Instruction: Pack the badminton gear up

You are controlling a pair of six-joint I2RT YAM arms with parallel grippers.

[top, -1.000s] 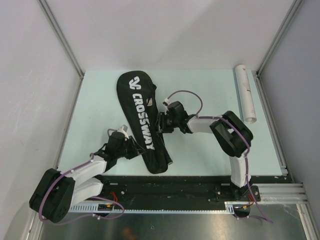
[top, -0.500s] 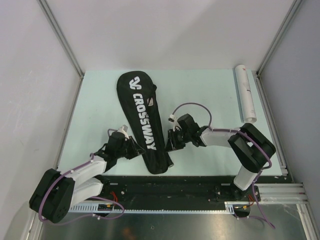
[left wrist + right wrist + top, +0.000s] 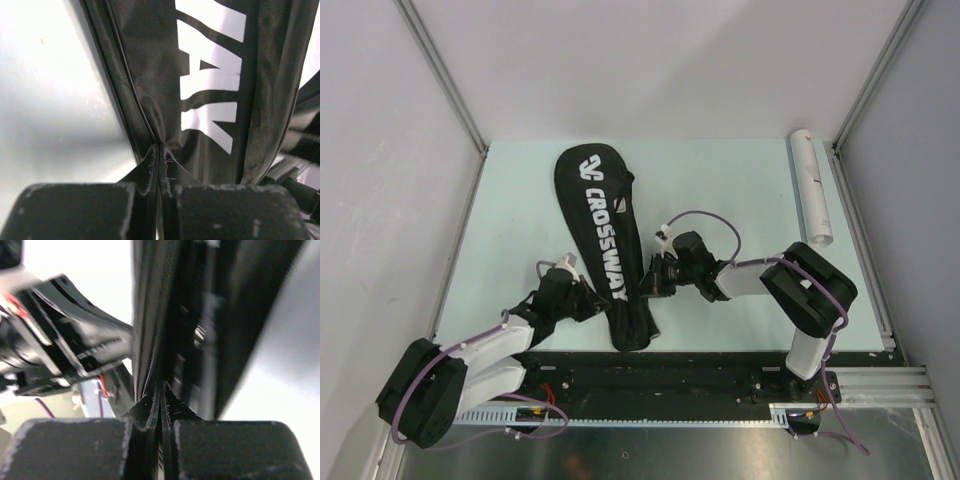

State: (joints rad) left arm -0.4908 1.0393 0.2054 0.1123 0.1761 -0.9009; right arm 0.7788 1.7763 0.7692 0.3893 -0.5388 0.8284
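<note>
Two pinches: left gripper (image 3: 588, 298) clamped on seam of long black fabric "CROSSWAY" racket bag (image 3: 601, 225), right gripper (image 3: 653, 281) clamped on opposite zipper edge, bag between both. Likely best: pull apart evenly, avoid slipping. Well right of right gripper: white cylindrical tube (image 3: 810, 186).

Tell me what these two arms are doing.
Both arms are working on the black bag, near its narrow end. The left pincer is shut on the fabric of one long edge, and the right pincer is shut on the opposite edge. The white tube lies apart at the far right of the table.
</note>
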